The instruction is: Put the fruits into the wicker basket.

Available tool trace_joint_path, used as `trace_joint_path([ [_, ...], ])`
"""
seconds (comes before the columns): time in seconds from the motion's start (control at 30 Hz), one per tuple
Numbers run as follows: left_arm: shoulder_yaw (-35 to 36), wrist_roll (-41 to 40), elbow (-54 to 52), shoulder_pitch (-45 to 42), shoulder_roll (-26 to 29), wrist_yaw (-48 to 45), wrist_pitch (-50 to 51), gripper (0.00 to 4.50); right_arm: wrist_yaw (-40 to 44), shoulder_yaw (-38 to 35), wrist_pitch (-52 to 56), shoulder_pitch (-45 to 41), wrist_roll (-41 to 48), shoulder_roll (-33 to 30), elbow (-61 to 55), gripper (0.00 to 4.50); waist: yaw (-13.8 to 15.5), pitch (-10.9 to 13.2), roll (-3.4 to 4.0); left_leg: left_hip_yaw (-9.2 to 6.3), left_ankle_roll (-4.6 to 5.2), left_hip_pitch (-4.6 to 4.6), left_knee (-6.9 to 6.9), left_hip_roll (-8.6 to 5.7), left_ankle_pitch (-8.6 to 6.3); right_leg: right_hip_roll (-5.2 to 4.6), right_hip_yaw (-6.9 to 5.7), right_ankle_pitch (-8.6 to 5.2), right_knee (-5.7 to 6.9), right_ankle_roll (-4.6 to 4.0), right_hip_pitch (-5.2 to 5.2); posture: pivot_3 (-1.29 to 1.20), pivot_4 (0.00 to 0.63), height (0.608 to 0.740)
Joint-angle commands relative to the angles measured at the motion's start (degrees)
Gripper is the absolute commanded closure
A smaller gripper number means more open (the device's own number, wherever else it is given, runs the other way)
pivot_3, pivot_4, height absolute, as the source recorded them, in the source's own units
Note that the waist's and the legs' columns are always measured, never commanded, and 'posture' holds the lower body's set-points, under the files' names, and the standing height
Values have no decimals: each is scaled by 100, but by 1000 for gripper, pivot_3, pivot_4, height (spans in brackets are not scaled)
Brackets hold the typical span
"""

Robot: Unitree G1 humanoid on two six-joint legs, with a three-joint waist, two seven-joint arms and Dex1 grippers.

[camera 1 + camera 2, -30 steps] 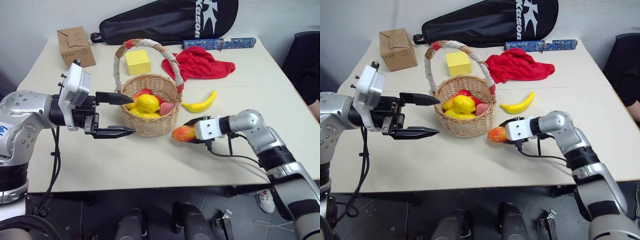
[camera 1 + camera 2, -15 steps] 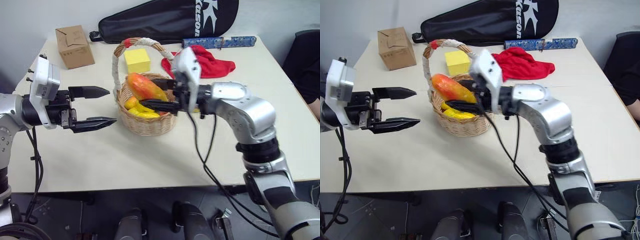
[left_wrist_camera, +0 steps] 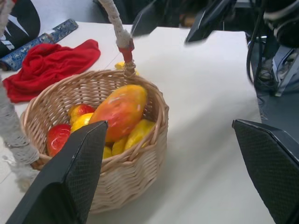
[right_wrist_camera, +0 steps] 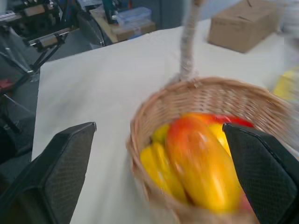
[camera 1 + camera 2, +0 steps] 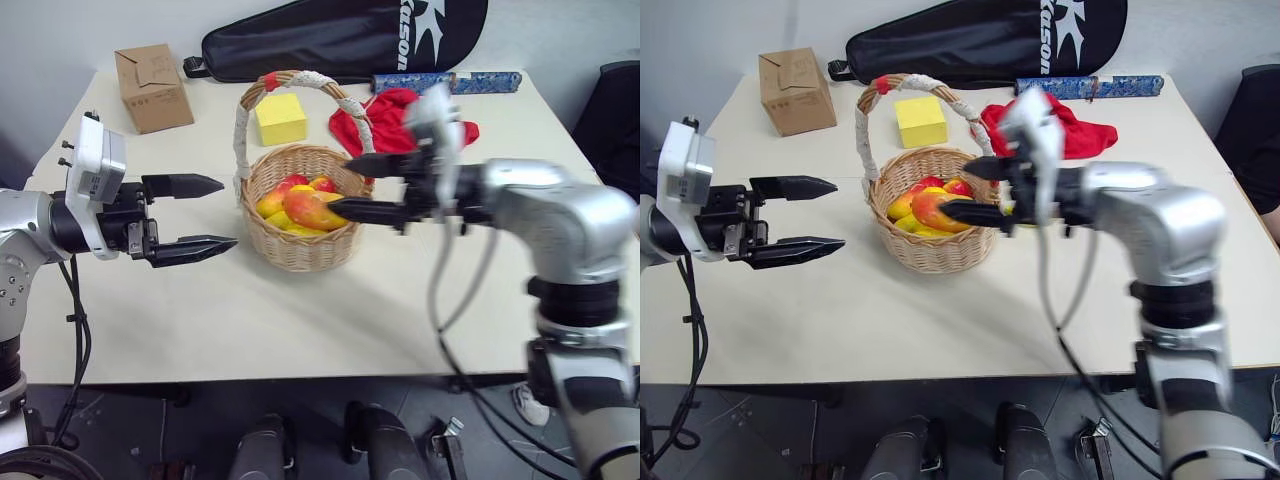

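Note:
The orange-red mango (image 5: pixel 312 208) lies loose on top of several yellow and red fruits (image 5: pixel 270 205) inside the wicker basket (image 5: pixel 297 248), seen close in the right wrist view as well (image 4: pixel 203 163). My right gripper (image 5: pixel 338 185) hangs open and empty at the basket's right rim, fingers pointing left over it. The left gripper (image 5: pixel 228 213) is open and empty too, level with the basket and a short way off its left side. The banana is hidden behind my right arm, apart from a sliver of yellow (image 3: pixel 120 65) past the handle's base.
At the back of the table are a cardboard box (image 5: pixel 152 88), a yellow foam cube (image 5: pixel 280 118), a red cloth (image 5: pixel 395 115), a blue patterned roll (image 5: pixel 445 82) and a black racket bag (image 5: pixel 340 40). A person in dark clothes (image 5: pixel 615 110) sits at the right edge.
My right gripper lifted the mango off the table, carried it over the basket and opened. The mango now rests in the basket and the gripper has drawn back right. The left gripper has barely moved.

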Motion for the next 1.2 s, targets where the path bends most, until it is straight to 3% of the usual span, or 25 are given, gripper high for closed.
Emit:
trace_joint_path([
  [0.03,-58,-54,-134,-179,-50,-24,-140,0,496,406,-1249,204,-957,-811,567,21,-27,1,-2,3,3,2,0,-2,-2,-2,1,2,-7,4,0,0,150,740],
  [0.13,-170,-28,-113,-296,-113,-38,-179,0,633,1119,-2892,125,-2135,-1017,1572,21,-94,2,-3,15,7,12,0,-13,-1,-5,1,9,-18,15,0,0,150,740],
  [0.2,-284,-17,-107,-430,-173,-29,-205,0,488,1672,-4204,-269,-3039,-759,2770,21,-140,2,-3,32,3,30,-1,-11,0,-5,4,11,-6,15,1,0,150,740],
  [0.4,-411,-15,-197,-556,-247,26,-202,0,75,2701,-6754,-1286,-4769,-8,5376,21,-229,5,0,47,-21,40,-10,8,18,-2,53,3,14,1,-4,0,150,740],
  [0.53,-265,-91,-390,-389,-214,142,-132,0,-272,2992,-7450,-1981,-5392,590,6915,21,-257,5,0,48,-24,38,-11,16,17,3,57,3,15,1,-4,0,150,740],
  [0.7,-97,-171,-603,-191,-196,309,-31,0,-731,3198,-7806,-2378,-6041,921,8055,21,-228,4,0,44,-24,37,-8,16,17,2,62,2,16,0,-3,0,150,740],
  [0.8,-32,-198,-677,-134,-196,401,6,0,-745,3112,-7717,-2421,-6152,1025,8489,646,-225,4,0,37,-22,36,2,15,18,1,63,3,17,1,4,0,150,740],
  [0.93,27,-241,-718,-98,-190,462,46,0,-542,2854,-7565,-2436,-6040,1058,8667,1995,-227,4,0,33,-22,43,2,13,19,-1,64,3,18,1,11,0,150,740],
  [1.1,1,-207,-596,-157,-208,454,12,0,852,2264,-7185,-2369,-5462,988,8522,3612,-230,4,1,32,-23,43,1,16,19,4,63,3,22,0,11,0,150,740],
  [1.2,-58,-200,-511,-275,-237,446,-2,0,2302,1815,-6662,-2154,-4790,811,7851,3758,-225,4,1,32,-23,43,1,16,19,6,63,3,22,0,12,0,150,740],
])
